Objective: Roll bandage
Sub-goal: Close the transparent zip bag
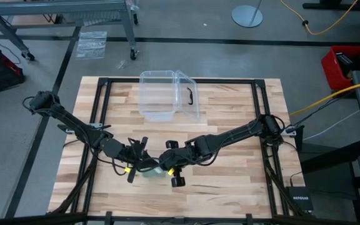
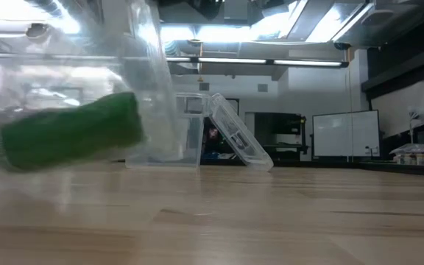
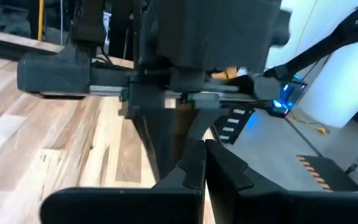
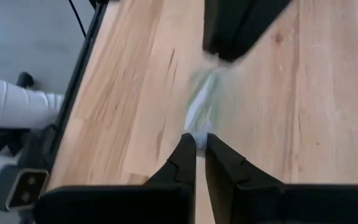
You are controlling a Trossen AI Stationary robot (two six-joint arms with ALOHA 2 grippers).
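- The bandage (image 1: 154, 172) hangs in its clear bag above the counter (image 1: 230, 181), at about 6 o'clock from the clear box (image 1: 167, 95), squeezed between the two hands.
- In the low view it shows as a stubby green roll (image 2: 72, 136) seen through crinkly clear plastic (image 2: 149, 81), so a wrapper seems to be around it.
- The right hand (image 4: 196, 144) has its fingers pressed nearly together, pinching the edge of the clear plastic bag.
- The left hand (image 3: 205, 149) is pressed together too; whether it grips the bandage I cannot tell.
- Risk, as I judge it: that pinch holds only the edge of the bag, so a pull could slip it free.
- The hands are crowded at 9 and 3 o'clock of the roll; a small sideways move could knock them together.
- The plastic could get caught in the winding or slide underfoot.
- The roll hangs above the counter and could drop.
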